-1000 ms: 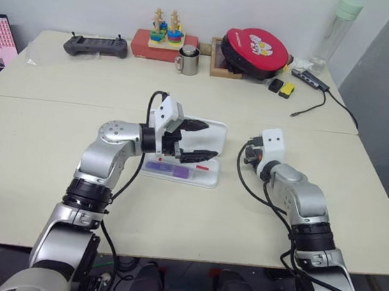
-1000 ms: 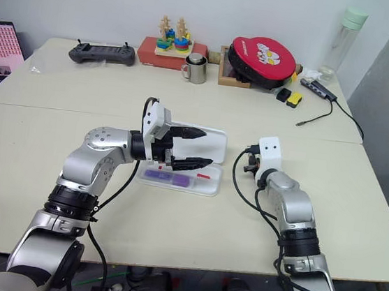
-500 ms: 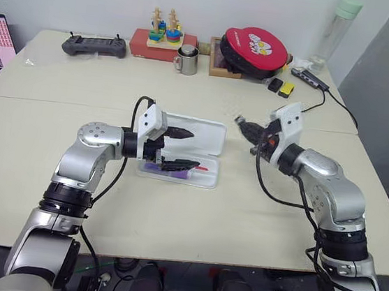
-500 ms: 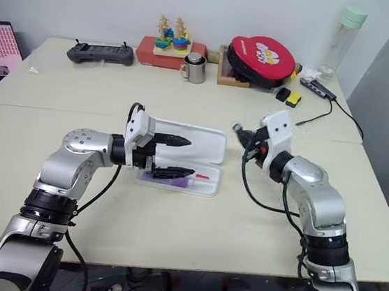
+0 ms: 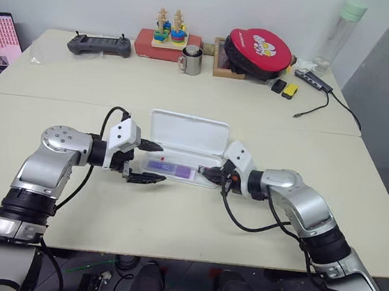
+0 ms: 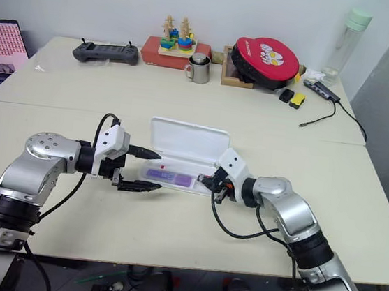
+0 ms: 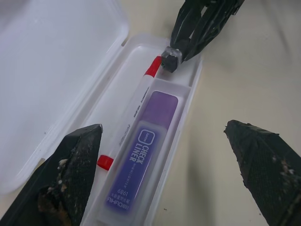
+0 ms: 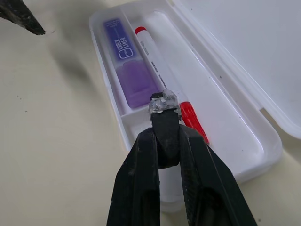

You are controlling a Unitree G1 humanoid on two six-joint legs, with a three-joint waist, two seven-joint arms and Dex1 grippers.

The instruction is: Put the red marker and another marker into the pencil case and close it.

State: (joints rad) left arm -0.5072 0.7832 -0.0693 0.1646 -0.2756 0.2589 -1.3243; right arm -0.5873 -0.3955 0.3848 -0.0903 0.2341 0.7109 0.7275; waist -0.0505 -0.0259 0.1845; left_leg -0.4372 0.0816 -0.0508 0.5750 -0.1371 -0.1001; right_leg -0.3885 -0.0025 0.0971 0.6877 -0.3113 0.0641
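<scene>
While both markers lie in open pencil case (image 5: 185,134), left hand (image 5: 148,161) spread wide, right hand (image 5: 212,173) closed on a small dark object

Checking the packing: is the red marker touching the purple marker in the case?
Apart. The left wrist view shows a tray divider between the red marker and purple marker.

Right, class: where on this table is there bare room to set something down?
Bare tabletop lies beyond the pencil case, short of the mug, and near the front edge. The back edge is crowded: controller, red pouch, bottle.
</scene>
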